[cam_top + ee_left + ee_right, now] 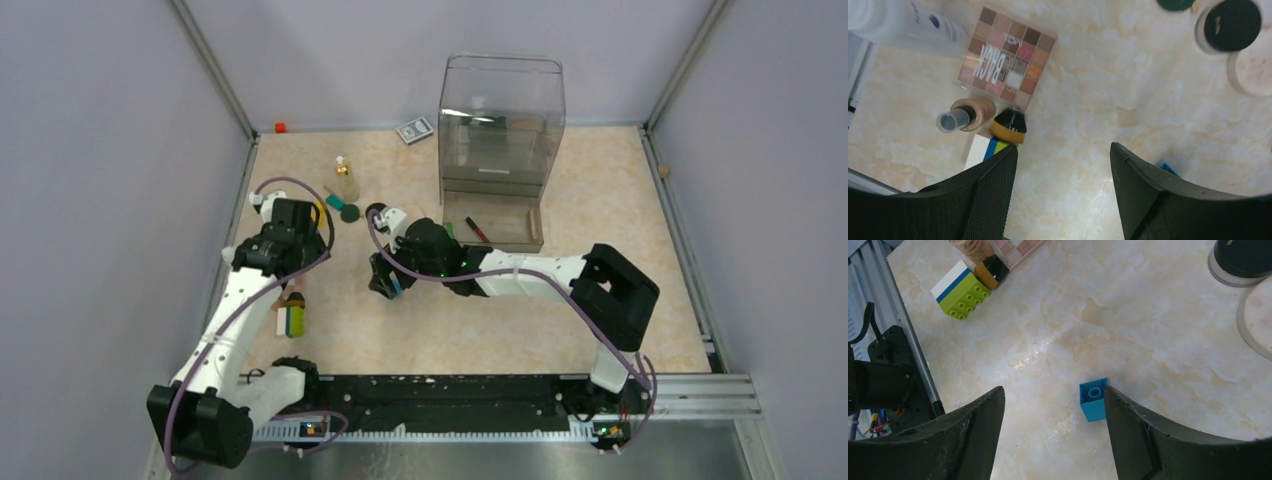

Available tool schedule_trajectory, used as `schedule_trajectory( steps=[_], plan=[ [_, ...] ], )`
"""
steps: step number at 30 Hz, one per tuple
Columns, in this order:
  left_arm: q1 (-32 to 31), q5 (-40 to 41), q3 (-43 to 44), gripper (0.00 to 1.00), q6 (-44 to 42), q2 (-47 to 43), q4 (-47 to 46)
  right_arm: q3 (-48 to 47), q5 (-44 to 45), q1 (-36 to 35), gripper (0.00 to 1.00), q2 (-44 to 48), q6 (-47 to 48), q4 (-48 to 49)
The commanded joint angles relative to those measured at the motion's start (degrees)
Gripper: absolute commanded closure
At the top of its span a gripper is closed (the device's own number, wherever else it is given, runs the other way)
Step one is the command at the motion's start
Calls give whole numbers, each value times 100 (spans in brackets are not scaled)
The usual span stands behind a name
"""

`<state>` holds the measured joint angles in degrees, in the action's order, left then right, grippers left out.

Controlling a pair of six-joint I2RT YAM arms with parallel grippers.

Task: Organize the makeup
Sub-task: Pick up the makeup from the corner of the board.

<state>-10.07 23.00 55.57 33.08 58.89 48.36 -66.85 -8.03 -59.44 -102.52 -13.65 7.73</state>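
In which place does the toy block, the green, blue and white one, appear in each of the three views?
Top external: the toy block lies at lower left on the table, beside the left arm.
Left wrist: lower left, only partly visible.
Right wrist: upper left, seen whole.
Shared landmark: the tan bottle right beside the block in every view.

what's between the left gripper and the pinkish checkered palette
Left wrist view: a tan tube, a black-and-gold cap and a stacked toy block lie between the left gripper and the pinkish checkered palette.
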Motion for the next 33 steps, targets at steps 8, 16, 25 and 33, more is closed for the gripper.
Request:
schedule_trajectory(
  steps=[8,16,25,33],
  plan=[
    [-322,-41,-415,29,734,255,596,353,-3,327,28,471,-250,206],
    [-347,11,-625,27,1422,846,604,544,-47,388,28,692,-276,268],
    [-331,630,-482,27,1485,1544,317,671,-91,410,28,875,-262,313],
    [-137,749,-470,26,1522,1680,29,743,-155,480,28,923,-283,350]
  ],
)
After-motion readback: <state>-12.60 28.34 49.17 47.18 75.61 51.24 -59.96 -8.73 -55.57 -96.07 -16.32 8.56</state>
